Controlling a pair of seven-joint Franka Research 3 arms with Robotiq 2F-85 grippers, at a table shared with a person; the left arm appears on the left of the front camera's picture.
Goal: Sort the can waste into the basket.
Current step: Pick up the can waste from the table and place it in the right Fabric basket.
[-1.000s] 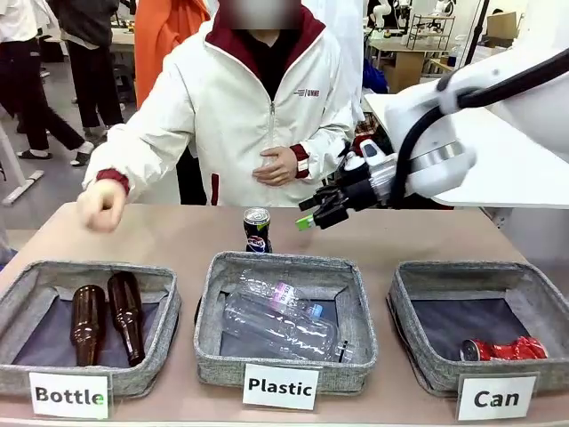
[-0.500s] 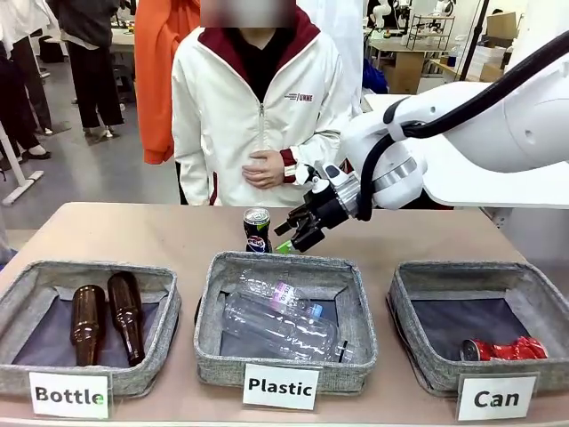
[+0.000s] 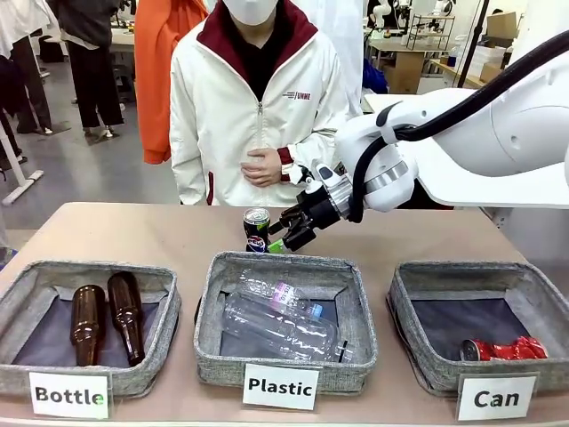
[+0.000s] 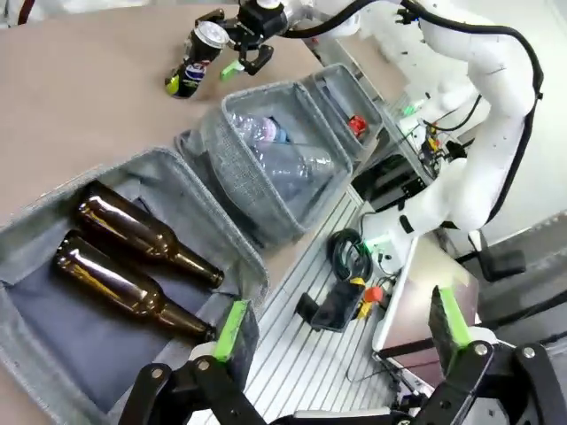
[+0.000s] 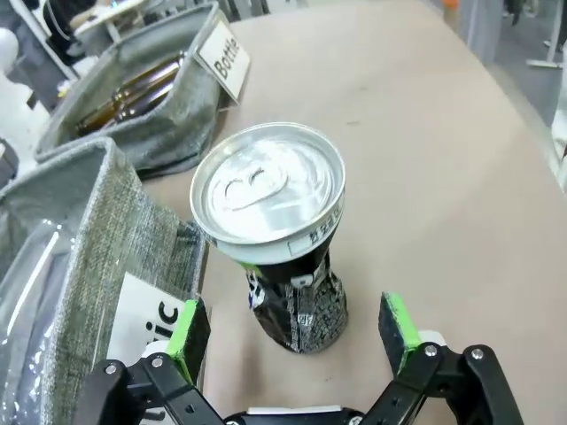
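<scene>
The left gripper (image 4: 341, 332) hangs with jaws wide off the table's near edge, by the Bottle basket (image 3: 53, 283). The Pepsi can (image 3: 257, 230) stands upright behind the Plastic basket (image 3: 283, 267), and the right gripper (image 3: 283, 234) is just beside it, jaws wide, not touching. At far right the crushed red can (image 3: 505, 349) lies in the Can basket (image 3: 480, 277).

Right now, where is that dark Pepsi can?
In the front view the Pepsi can stands upright on the table, just behind the middle "Plastic" basket, with the right claw open beside it.
</scene>
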